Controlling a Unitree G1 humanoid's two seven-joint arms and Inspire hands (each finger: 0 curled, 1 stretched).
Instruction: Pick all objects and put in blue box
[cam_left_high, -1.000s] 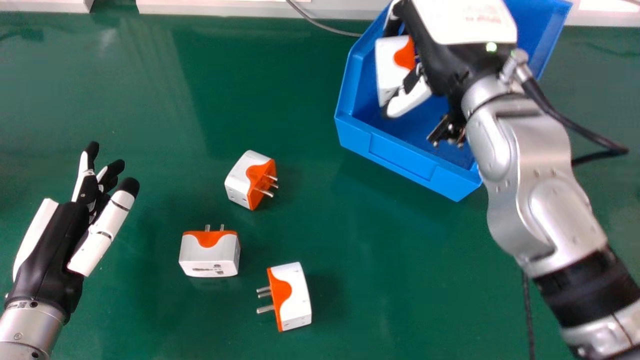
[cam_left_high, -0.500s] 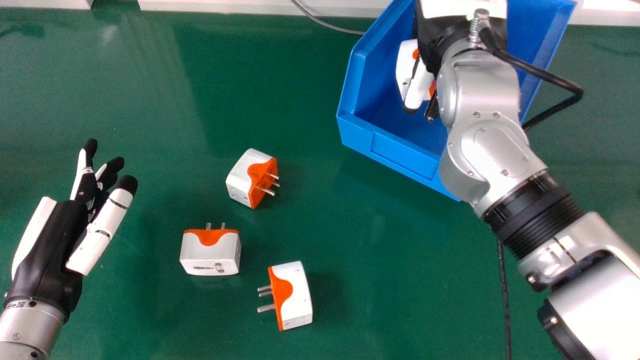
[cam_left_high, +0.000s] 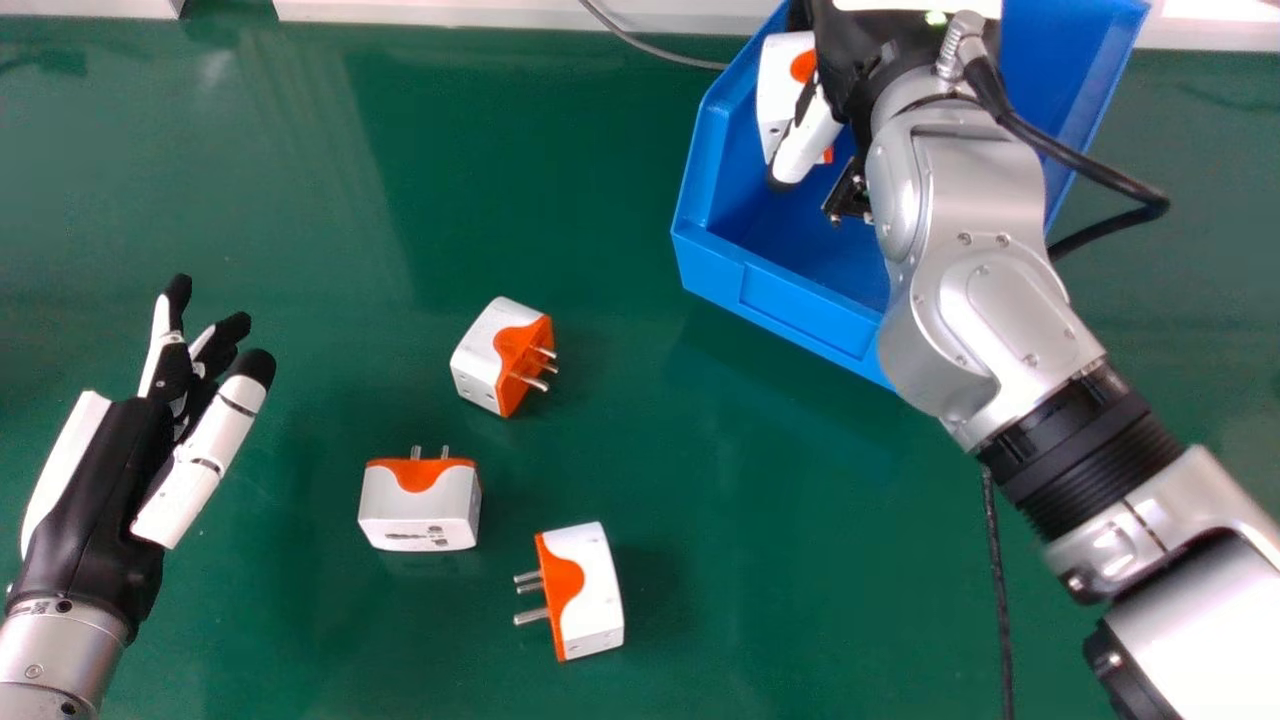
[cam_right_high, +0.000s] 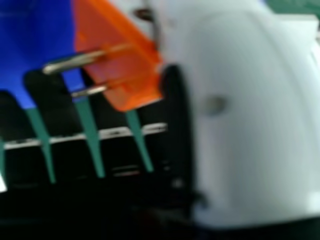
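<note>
In the head view my right hand (cam_left_high: 865, 60) is over the blue box (cam_left_high: 790, 310), its thumb and fingers closed round a white and orange plug adapter (cam_left_high: 783, 95). The right hand view has the held adapter's orange face (cam_right_high: 117, 65) and metal pins between the hand's (cam_right_high: 60, 160) dark fingers and its large pale thumb. Three more adapters lie on the green table: one (cam_left_high: 487, 350) left of the box, one (cam_left_high: 420, 508) closer to my left hand, one (cam_left_high: 590, 590) nearest the front. At the far left my left hand (cam_left_high: 105, 490) is held open and holds nothing.
A grey cable (cam_left_high: 650, 50) runs along the table's back edge to the box. My right forearm (cam_left_high: 985, 290) crosses the box's front right side, with a black cable (cam_left_high: 1100, 170) looped beside it. White panels (cam_left_high: 500, 14) border the green table at the back.
My right hand has shifted about within the box area, its forearm swinging left, with the adapter still held; lately the adapter moved slightly left and back. The left hand and the table adapters have stayed put.
</note>
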